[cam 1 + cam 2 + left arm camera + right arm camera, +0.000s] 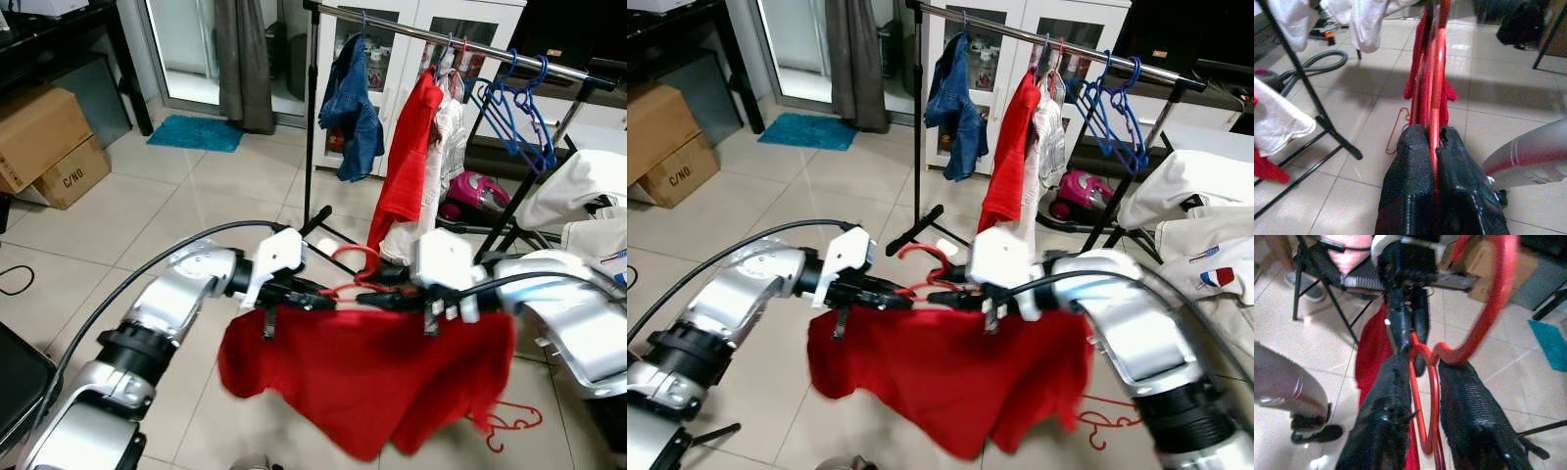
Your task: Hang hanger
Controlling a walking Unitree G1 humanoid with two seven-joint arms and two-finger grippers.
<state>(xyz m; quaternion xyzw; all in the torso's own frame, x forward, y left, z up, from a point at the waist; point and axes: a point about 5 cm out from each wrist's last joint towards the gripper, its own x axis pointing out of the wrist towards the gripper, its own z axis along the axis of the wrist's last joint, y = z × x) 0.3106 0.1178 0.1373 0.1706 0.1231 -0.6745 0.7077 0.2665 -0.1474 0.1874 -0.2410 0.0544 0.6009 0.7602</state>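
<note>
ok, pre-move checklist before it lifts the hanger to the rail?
1. Left gripper shut on the red hanger: ok.
2. Right gripper gripping the hanger: cannot tell; jaws straddle the wire with a gap.
3. Red garment draped over the hanger: ok.
4. Hook upright and free: ok.
5. Free gap on the rail between the denim jacket and the hung red garment: ok.
6. Spare red hanger on the floor, underfoot risk: not ok.
</note>
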